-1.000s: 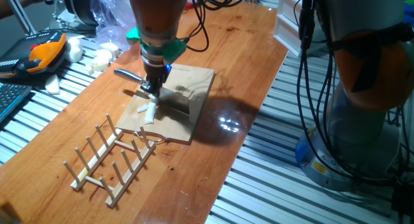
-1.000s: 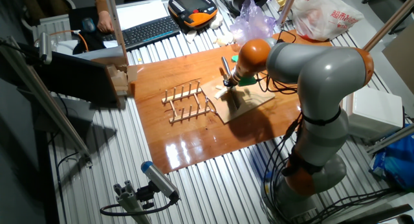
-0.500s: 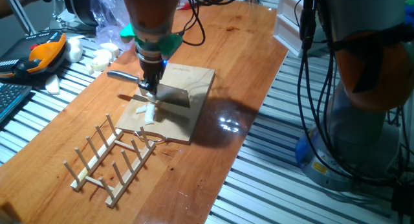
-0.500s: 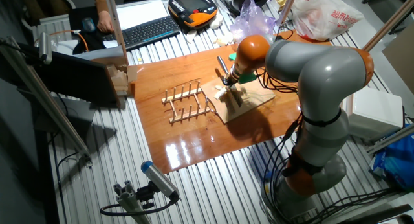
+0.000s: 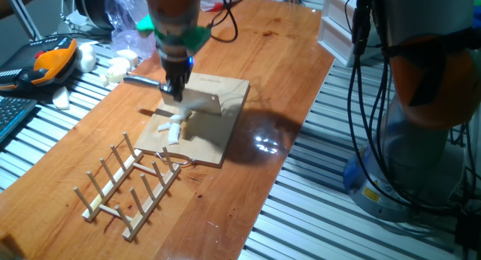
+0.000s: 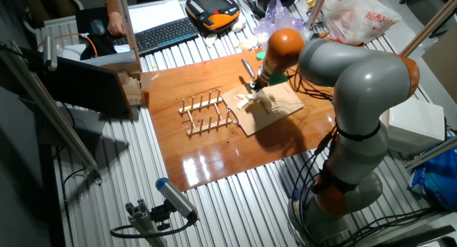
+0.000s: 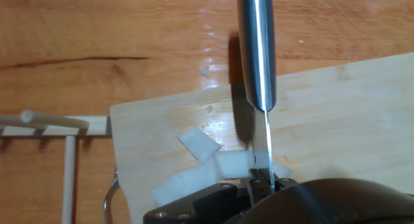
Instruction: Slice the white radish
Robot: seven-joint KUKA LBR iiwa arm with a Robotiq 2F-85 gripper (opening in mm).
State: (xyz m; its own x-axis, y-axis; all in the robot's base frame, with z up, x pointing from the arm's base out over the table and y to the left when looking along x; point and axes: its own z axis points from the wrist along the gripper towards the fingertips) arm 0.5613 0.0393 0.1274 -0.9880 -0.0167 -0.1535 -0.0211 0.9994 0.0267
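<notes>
My gripper (image 5: pixel 174 91) is shut on a knife (image 5: pixel 197 102) and holds it above the wooden board (image 5: pixel 222 136), its metal handle (image 5: pixel 143 81) sticking out to the left. The white radish (image 5: pixel 173 129) lies on the board as a few pale cut pieces just below and in front of the blade. In the hand view the handle (image 7: pixel 255 43) and the thin blade edge (image 7: pixel 262 140) run down the frame over the radish pieces (image 7: pixel 200 146). In the other fixed view the gripper (image 6: pixel 255 86) hangs over the radish (image 6: pixel 246 101).
A wooden dish rack (image 5: pixel 128 181) stands right next to the board's near-left end. Larger white lumps (image 5: pixel 116 65), a plastic bag (image 5: pixel 124 19) and an orange teach pendant (image 5: pixel 49 61) lie off the table's far-left edge. The arm's base (image 5: pixel 421 140) stands to the right.
My gripper has lifted the knife off the board. The radish pieces stay on the board, now uncovered.
</notes>
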